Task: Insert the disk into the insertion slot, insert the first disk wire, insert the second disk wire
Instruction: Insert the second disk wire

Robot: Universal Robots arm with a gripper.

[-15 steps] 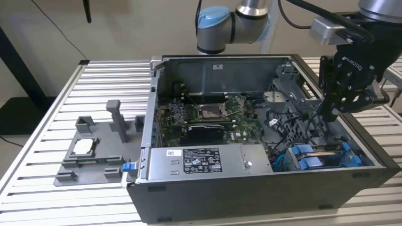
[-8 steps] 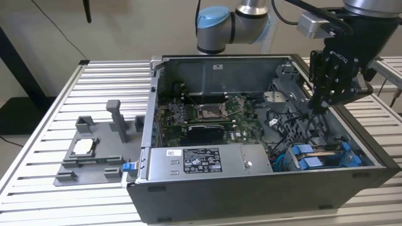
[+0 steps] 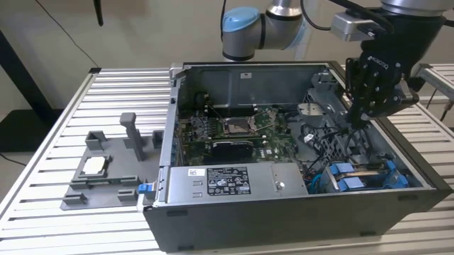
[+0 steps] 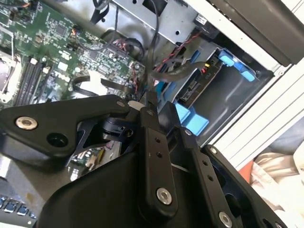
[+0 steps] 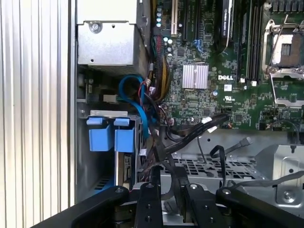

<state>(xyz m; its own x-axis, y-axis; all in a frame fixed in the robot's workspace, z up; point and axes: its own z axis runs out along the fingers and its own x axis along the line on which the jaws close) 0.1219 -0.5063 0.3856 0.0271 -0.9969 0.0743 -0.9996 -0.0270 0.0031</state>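
Black gripper [image 3: 352, 125] reaches into the open grey computer case [image 3: 298, 223], fingers [image 4: 153, 142] drawn narrow, pinching a thin black wire [image 4: 153, 57]. The disk [image 3: 347, 183], in its blue carrier, sits in the bay at the case's near corner on the exterior view's right. Judging by this, the plug should meet the disk's socket squarely, clear of neighbouring cables. The case also holds a green motherboard [image 3: 269, 139].
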